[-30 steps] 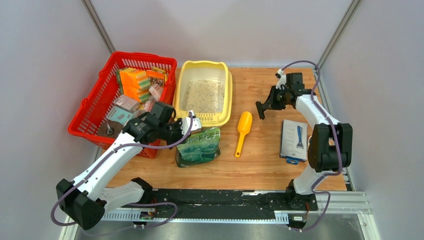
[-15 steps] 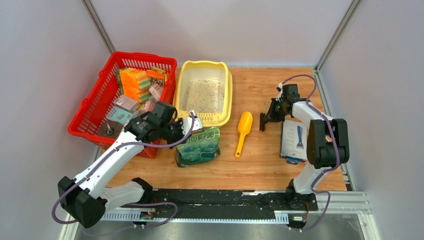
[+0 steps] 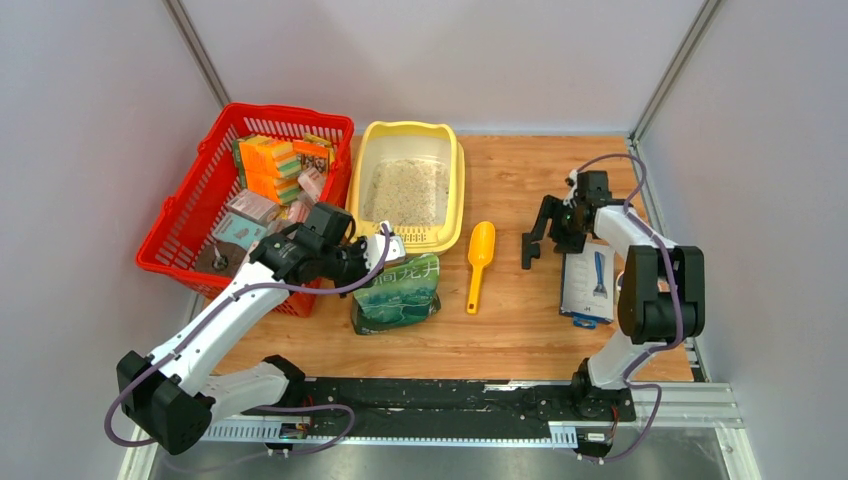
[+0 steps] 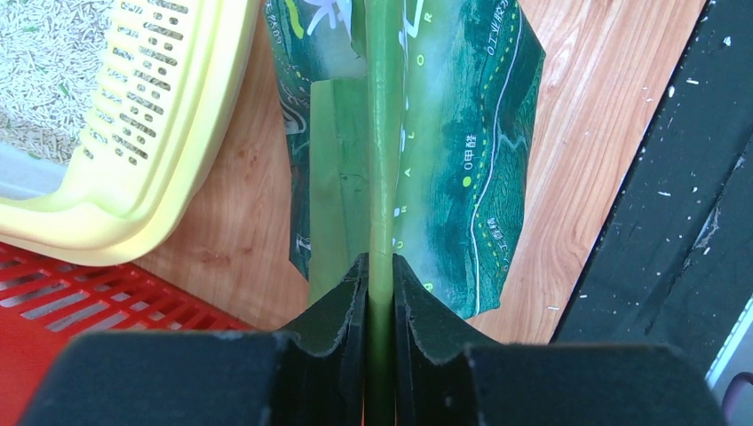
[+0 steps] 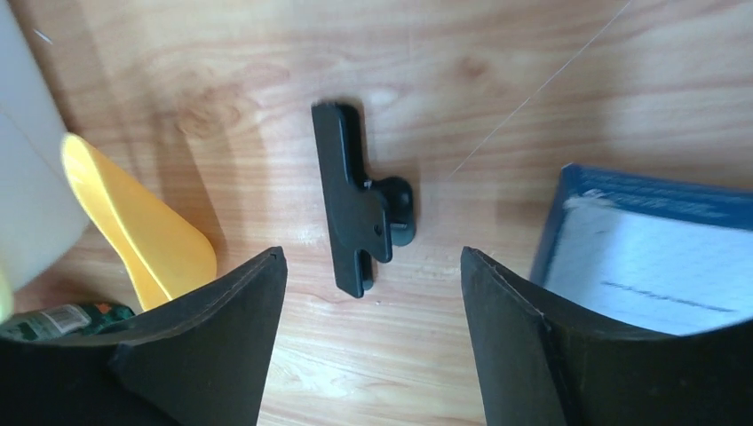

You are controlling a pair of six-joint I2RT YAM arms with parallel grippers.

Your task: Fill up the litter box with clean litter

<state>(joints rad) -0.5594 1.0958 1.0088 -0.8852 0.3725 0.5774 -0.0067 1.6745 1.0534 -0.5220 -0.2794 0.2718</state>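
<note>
Currently, litter box (image 3: pixel 363 180): far-centre of table (image 3: pixel 520 320), right beside red basket (image 3: pixel 190 215).
clean litter (image 3: pixel 405 190): covers the tray floor.
L gripper (image 4: pixel 380 266): clamped on folded top edge of green pouch (image 4: pixel 444 160); pouch sits just nearside of the tray.
R gripper (image 5: pixel 373 262): jaws wide apart, holding nothing, above black clip (image 5: pixel 351 200).
clip: flat on wood, btwn yellow scoop (image 3: pixel 480 255) & blue-white pack (image 3: pixel 588 280).

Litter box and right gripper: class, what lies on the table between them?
The yellow scoop lies between the litter box and the open right gripper; the top view shows this best.
</note>
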